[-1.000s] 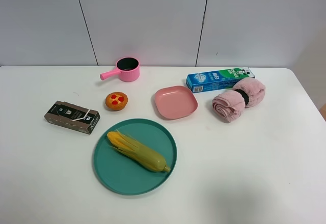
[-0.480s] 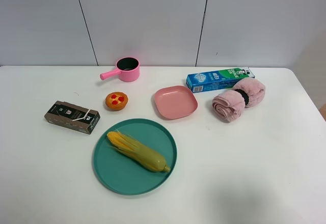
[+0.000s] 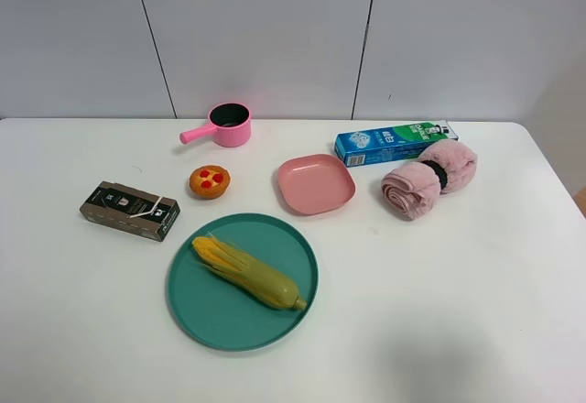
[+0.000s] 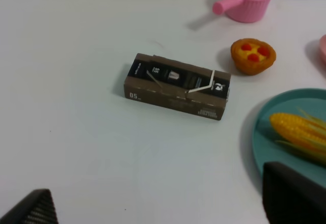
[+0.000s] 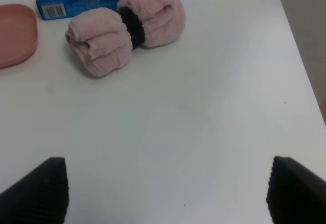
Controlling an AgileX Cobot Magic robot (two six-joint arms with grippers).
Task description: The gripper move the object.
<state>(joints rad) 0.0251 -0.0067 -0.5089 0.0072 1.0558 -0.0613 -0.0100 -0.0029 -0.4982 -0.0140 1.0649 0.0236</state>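
The toy corn cob [image 3: 247, 272] lies on a teal plate [image 3: 197, 321] at the front left of the white table, yellow kernels to the left, green husk pointing right. In the left wrist view its kernel end [image 4: 300, 132] shows on the plate's rim [image 4: 259, 147]. My left gripper [image 4: 160, 203] is open and empty, with the corn ahead of it and off to one side. My right gripper [image 5: 168, 193] is open and empty over bare table near a pink towel roll [image 5: 125, 30]. Neither arm shows in the exterior high view.
A brown carton [image 3: 129, 210] lies left of the plate and an orange tart [image 3: 210, 181] behind it. A pink pot [image 3: 227, 125], a pink square dish [image 3: 316, 183], a blue box [image 3: 392, 141] and the towel roll [image 3: 428, 179] stand further back.
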